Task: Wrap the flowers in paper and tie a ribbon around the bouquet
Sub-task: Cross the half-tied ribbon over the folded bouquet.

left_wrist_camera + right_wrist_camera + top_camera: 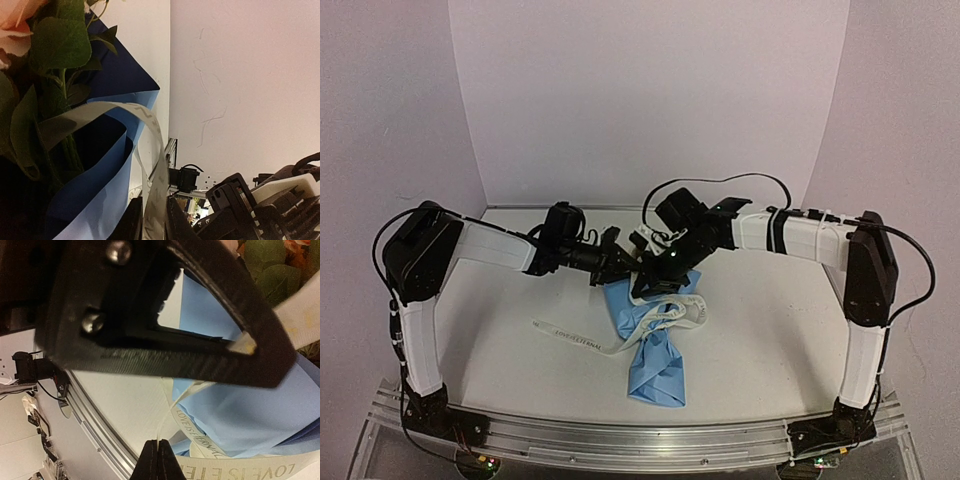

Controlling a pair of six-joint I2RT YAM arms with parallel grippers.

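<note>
We have the left hand closed in on a strand of the narrow off-white ribbon with dark printed lettering. The strand fills the gap between the fingers, so we read it as gripped. From there the ribbon arcs over the pink and cream flowers with green leaves, just ahead of this hand, stems inside the light-blue paper cone. A free ribbon tail trails on the white counter, base side of this hand.

The cone lies on the counter beneath and just base side of both hands, ribbon looped round its waist.

The right hand is shut tight, with a thin strand of the same ribbon entering edge-on between its tips: gripped.

Step, as we judge it: wrap done, tie in hand. Whether a crossing is formed we can't tell; the hands hide it.

Next move calls for an even pull, each hand drawing its strand away from the other, to cinch the loop. Keep it balanced so the cone doesn't slide or turn. Hands sit nearly touching, so watch clearance.
</note>
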